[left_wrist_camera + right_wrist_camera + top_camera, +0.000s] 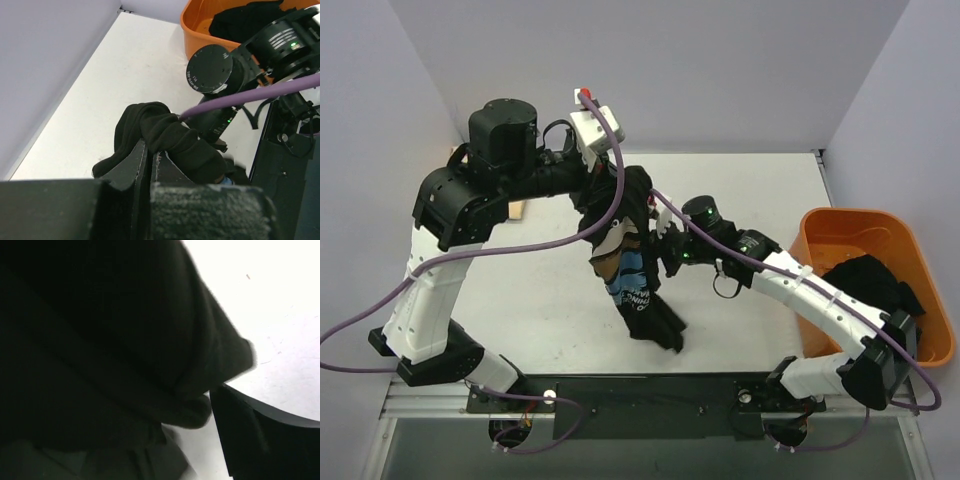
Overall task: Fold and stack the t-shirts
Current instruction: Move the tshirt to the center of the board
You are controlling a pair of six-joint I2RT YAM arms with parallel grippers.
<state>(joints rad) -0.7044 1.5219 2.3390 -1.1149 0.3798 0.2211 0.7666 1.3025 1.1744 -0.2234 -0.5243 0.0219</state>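
A black t-shirt with a blue, white and tan print [632, 285] hangs from my left gripper [605, 185], its lower end hanging free above the white table [750, 190]. In the left wrist view the left gripper [150, 150] is shut on a fold of this black cloth [165, 130]. My right gripper [663, 245] is level with the middle of the hanging shirt, right against its right side. In the right wrist view black cloth [100, 340] fills the left side. Only one finger [260, 435] shows, set wide to the right. Another black t-shirt [870, 280] lies in the bin.
An orange plastic bin [820, 232] stands at the table's right edge and also shows in the left wrist view [192, 20]. A small tan object [516, 209] lies behind the left arm. Grey walls close the back and sides. Purple cables loop from both arms.
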